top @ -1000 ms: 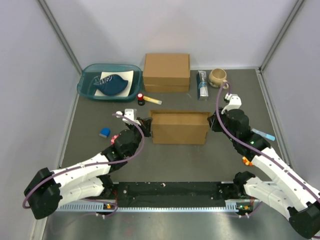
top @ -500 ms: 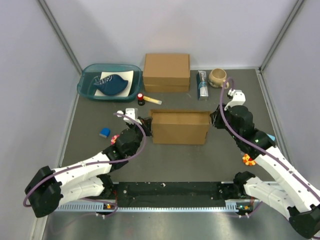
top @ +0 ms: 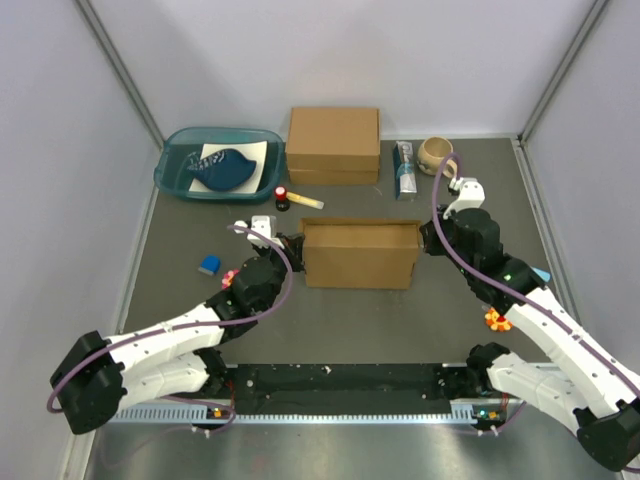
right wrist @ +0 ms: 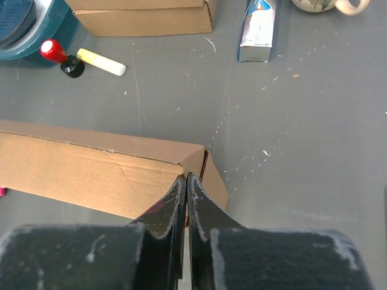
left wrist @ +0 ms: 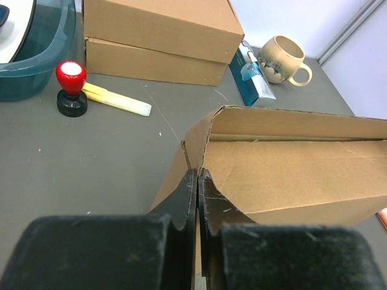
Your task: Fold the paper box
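Observation:
The paper box stands mid-table as a wide, shallow brown cardboard shell with its front wall facing me. My left gripper is at its left end; in the left wrist view the gripper is shut with the edge of the box's corner flap running into the jaws. My right gripper is at the right end. In the right wrist view the gripper is shut against the top right corner of the box, pinching the end wall there.
Behind stand a thicker closed cardboard box, a teal tub, a mug and a blue-and-white carton. A red-topped stamp and yellow stick lie just behind the paper box. A small blue block lies left.
The right gripper stood slightly open at the box's right end, shifted a little toward the back, and has now shut on the corner. The left arm and box have hardly moved.

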Motion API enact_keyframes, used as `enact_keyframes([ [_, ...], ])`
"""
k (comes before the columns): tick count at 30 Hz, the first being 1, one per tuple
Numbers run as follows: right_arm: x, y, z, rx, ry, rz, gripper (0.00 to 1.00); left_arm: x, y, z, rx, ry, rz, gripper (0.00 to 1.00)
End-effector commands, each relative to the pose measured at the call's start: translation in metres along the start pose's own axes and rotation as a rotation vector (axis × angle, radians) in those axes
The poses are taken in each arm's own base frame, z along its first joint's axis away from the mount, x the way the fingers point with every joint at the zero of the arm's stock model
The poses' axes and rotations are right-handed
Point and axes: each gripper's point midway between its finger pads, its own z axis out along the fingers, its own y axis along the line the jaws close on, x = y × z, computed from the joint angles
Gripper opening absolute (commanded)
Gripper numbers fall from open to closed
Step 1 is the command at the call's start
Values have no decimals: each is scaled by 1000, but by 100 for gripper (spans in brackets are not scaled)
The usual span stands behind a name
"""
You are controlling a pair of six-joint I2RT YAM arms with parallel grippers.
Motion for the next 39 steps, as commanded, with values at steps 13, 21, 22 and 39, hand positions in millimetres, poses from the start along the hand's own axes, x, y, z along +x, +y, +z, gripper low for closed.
enact_keyframes([
  [13,90,-26,5,59,160,66,0,114,58,-33,-116,385,187,0],
  [21,74,-25,4,77,144,58,0,51,38,-38,-47,214,144,33],
  [22,74,-25,4,79,147,58,0,44,36,-39,-37,188,137,35],
  [39,67,-22,4,79,147,59,0,-45,-3,-45,102,-51,28,62],
])
